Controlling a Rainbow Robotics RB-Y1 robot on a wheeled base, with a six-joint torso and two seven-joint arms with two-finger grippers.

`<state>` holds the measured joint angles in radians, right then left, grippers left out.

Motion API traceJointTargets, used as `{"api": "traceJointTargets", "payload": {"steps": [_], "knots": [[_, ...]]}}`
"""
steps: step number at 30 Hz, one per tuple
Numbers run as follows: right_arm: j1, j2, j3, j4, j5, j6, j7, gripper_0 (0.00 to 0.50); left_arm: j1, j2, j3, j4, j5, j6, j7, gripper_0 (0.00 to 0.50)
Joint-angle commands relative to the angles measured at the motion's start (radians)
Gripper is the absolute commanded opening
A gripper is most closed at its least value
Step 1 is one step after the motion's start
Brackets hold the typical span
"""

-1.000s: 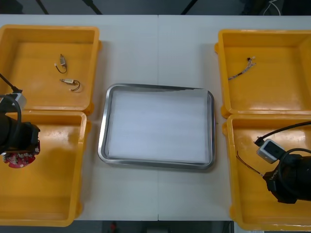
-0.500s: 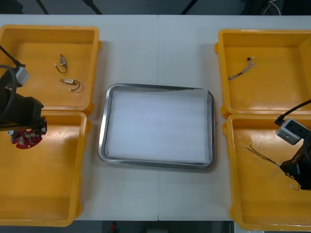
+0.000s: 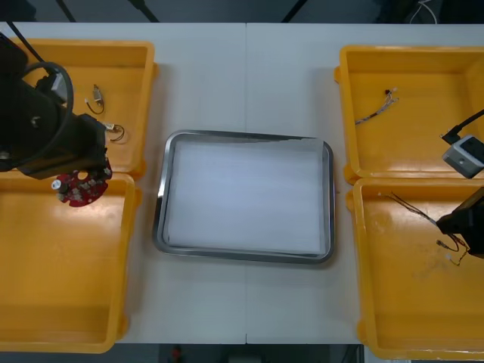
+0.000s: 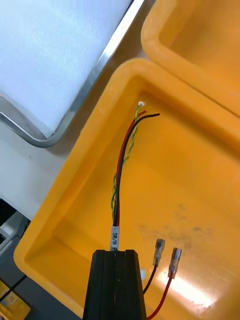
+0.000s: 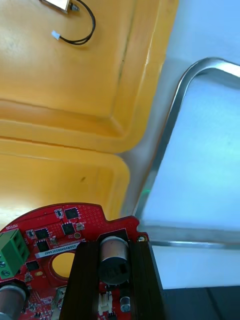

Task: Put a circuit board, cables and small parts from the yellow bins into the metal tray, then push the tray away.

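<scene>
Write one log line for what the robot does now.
left gripper: shut on circuit board, over near left bin | right gripper: shut on cable, over near right bin | metal tray: empty

Light table, a seam down its middle

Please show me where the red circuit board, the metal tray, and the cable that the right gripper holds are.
red circuit board (image 5: 52,230): left wrist view, its red face beside the left gripper (image 5: 112,245).
metal tray (image 3: 160,204): front view, left rim.
cable (image 4: 121,167): right wrist view, its wires beyond the right gripper (image 4: 116,255).
</scene>
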<state>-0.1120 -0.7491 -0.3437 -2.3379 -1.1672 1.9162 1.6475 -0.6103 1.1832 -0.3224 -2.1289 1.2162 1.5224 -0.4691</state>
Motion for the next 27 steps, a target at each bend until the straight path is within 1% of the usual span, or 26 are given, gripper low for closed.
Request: {"api": "traceJointTargets", "payload": {"steps": [1,7,9,14,18,23,27], "knots": [[-0.041,0.008,-0.024,-0.057,-0.023,0.004,-0.094,0.0,-0.092,-0.094,-0.073,-0.011,-0.086,0.027,0.049,0.0],[-0.054,-0.015,-0.023,-0.09,-0.031,0.004,-0.186,0.0,-0.126,-0.166,-0.133,-0.026,-0.132,0.033,0.133,0.0],[-0.058,-0.032,-0.021,-0.106,-0.031,0.004,-0.224,0.0,-0.14,-0.195,-0.165,-0.036,-0.164,0.035,0.162,0.0],[-0.061,-0.072,-0.02,-0.13,-0.031,0.004,-0.291,0.0,-0.167,-0.274,-0.241,-0.042,-0.245,0.042,0.182,0.0],[-0.061,-0.099,-0.02,-0.132,-0.009,0.004,-0.295,0.0,-0.167,-0.339,-0.287,-0.04,-0.316,0.042,0.204,0.0],[-0.061,-0.102,-0.02,-0.13,0.034,0.004,-0.288,0.0,-0.181,-0.408,-0.357,-0.037,-0.405,0.051,0.231,0.0],[-0.061,-0.111,-0.02,-0.132,0.032,0.004,-0.287,0.0,-0.181,-0.464,-0.4,-0.026,-0.471,0.068,0.247,0.0]]}}
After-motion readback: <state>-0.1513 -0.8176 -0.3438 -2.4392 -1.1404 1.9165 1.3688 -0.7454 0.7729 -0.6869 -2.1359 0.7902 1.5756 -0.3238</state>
